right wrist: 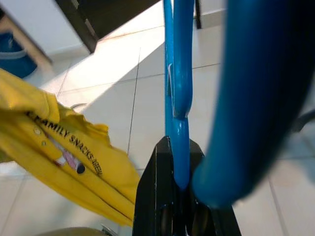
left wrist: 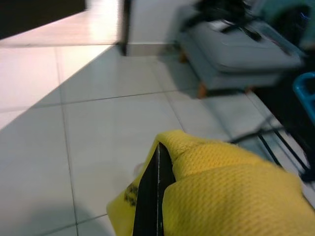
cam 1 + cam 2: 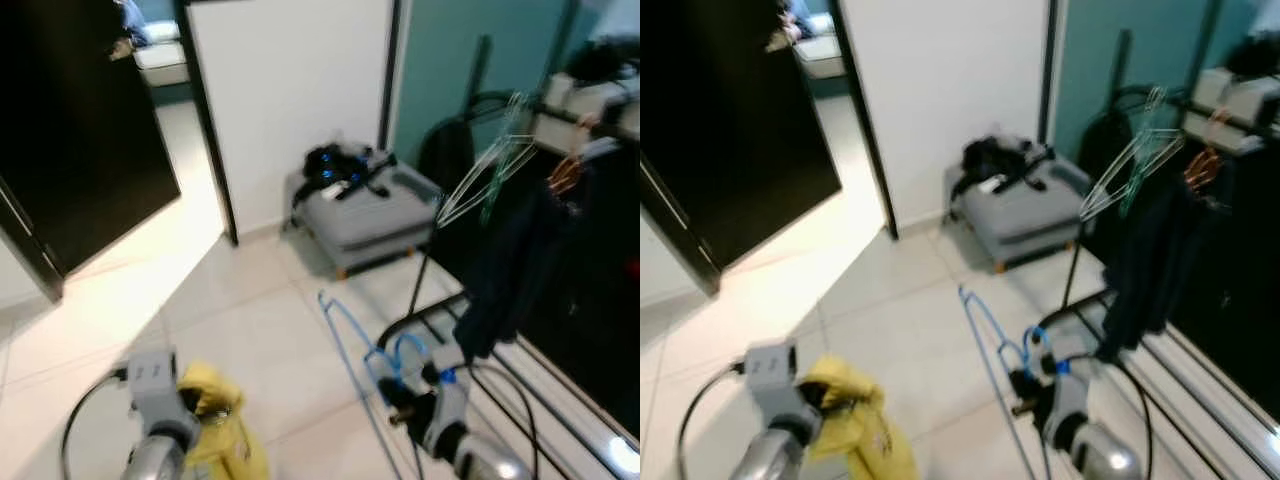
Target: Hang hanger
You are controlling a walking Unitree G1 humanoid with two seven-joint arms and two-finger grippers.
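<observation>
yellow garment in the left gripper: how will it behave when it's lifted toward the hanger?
Likely floppy: the yellow garment droops in folds from the left gripper, shut on it. Probably light, since thin knit cloth bunches at the fingers. It may slide on the smooth blue hanger held in the right gripper.

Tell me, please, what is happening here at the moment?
The robot stands on a tiled floor beside a clothes rack. Its right hand is shut on a blue hanger, and its left hand is shut on a yellow garment. The garment is not yet on the hanger, and the blue hanger has not been hung.
</observation>
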